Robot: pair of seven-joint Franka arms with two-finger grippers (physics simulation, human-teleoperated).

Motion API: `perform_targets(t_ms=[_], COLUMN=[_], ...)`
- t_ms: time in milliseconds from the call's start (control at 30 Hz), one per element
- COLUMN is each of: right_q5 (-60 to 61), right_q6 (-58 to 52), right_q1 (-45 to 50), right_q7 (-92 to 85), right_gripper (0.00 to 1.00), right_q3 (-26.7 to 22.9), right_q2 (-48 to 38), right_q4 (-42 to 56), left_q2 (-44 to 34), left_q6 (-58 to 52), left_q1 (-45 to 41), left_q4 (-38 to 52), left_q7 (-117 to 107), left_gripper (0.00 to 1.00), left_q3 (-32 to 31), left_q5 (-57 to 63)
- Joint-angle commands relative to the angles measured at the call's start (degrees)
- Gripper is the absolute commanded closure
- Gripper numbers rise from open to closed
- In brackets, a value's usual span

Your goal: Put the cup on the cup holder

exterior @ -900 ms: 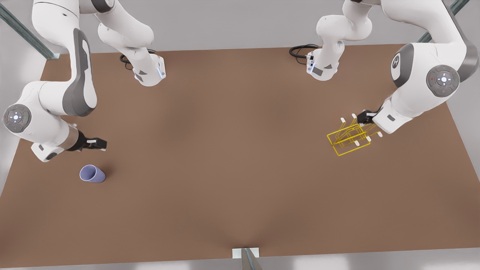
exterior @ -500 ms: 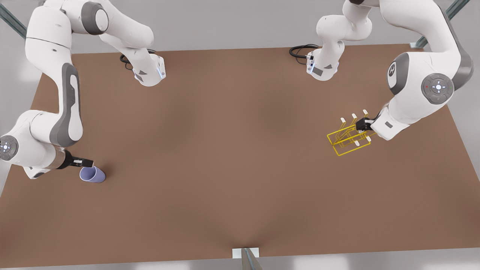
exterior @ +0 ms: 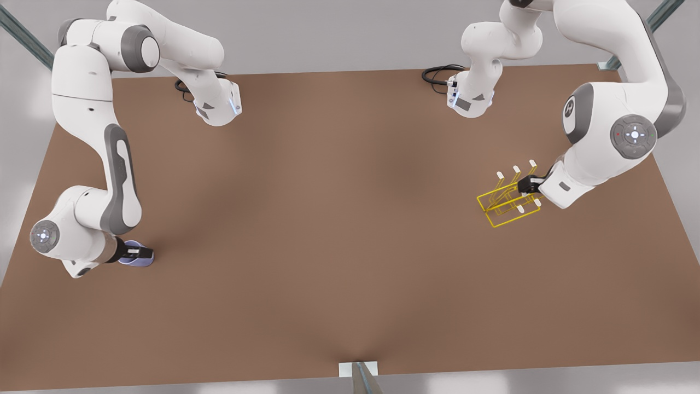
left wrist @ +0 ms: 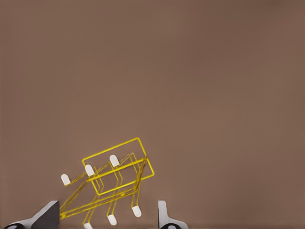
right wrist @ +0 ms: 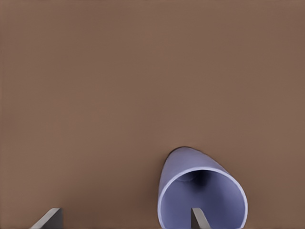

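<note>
- Right gripper (exterior: 143,253) low over the cup (exterior: 136,261), jaws open, one finger (right wrist: 199,218) inside the rim.
- Left gripper (exterior: 524,185) at the cup holder (exterior: 506,203), jaws open astride the wires, on the surface (exterior: 339,230).

Lavender-blue cup (right wrist: 202,193), yellow white-tipped cup holder (left wrist: 112,183), brown table (exterior: 339,219).

In the front view the right tool (exterior: 141,253) covers most of the cup (exterior: 143,262), leaving only a lavender sliver beside it. The right wrist view cuts off the cup's (right wrist: 202,193) rim at the edge. The left tool (exterior: 526,184) overlaps the holder's (exterior: 506,203) wires, and its fingers (left wrist: 164,217) are cropped in the left wrist view.
</note>
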Motion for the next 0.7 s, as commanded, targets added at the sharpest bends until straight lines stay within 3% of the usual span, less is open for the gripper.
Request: perform_targets(t_ms=[0,500,533,567,600,633,667], right_q5=[0.5,-2.6,-2.6,-2.6,-2.6,-3.0,-3.4], right_q6=[1.5,5.6,5.6,6.8,6.7,6.7,6.7], right_q1=[0.0,0.0,0.0,0.0,0.0,0.0,0.0], right_q7=[-4.0,-4.9,-4.9,-5.0,-5.0,-5.0,-5.0], right_gripper=[0.0,0.02,0.05,0.22,0.29,0.49,0.57], right_q3=[0.0,-1.4,-1.5,-1.5,-1.5,-1.5,-1.5], right_q2=[0.3,3.7,3.8,4.0,4.0,4.0,4.0], right_q4=[-0.1,-2.4,-2.3,-2.3,-2.2,-2.0,-1.9], left_q2=[0.0,0.0,0.0,0.0,0.1,0.1,0.1], left_q6=[0.0,0.0,-0.1,-0.1,0.0,0.0,0.0], left_q1=[0.0,0.0,0.0,0.0,0.0,0.0,0.0], left_q4=[0.0,-0.2,-0.3,-0.2,-0.2,-0.3,-0.3], left_q7=[-0.3,-0.4,-0.4,-0.3,-0.3,-0.4,-0.3], left_gripper=[0.0,0.0,0.0,0.0,0.0,0.0,0.0], left_q3=[0.0,0.0,0.0,0.0,0.0,0.0,0.0], left_q5=[0.0,0.1,0.1,0.1,0.1,0.1,0.1])
